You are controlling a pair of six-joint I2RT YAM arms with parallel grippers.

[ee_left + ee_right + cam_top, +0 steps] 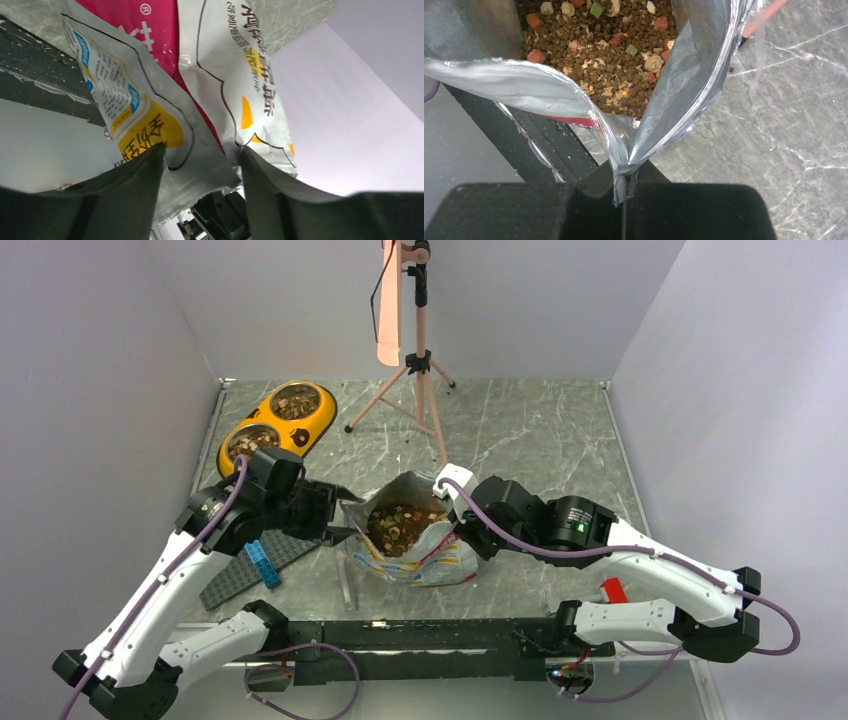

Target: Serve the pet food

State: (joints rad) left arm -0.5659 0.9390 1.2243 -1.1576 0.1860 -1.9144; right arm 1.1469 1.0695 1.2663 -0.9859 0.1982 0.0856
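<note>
The pet food (398, 525) is a heap of brown kibble with tan, red and green bits inside the open cartoon-printed bag (415, 565), which stands mid-table. The right wrist view looks at a slant on the kibble (609, 55). My right gripper (455, 528) is shut on the bag's silver rim (694, 75), pinched flat between the jaws (624, 172). My left gripper (338, 528) is at the bag's left edge. Its jaws (202, 150) stand apart, with a crumpled corner of the bag (220, 60) between them. The yellow double dish (318, 425) at the back left has kibble in both steel bowls.
A pink tripod stand (420, 370) stands behind the bag. A grey baseplate (230, 580) with a blue brick (262, 562) lies under my left arm. A small red object (613, 590) sits by my right arm. Grey walls close in both sides.
</note>
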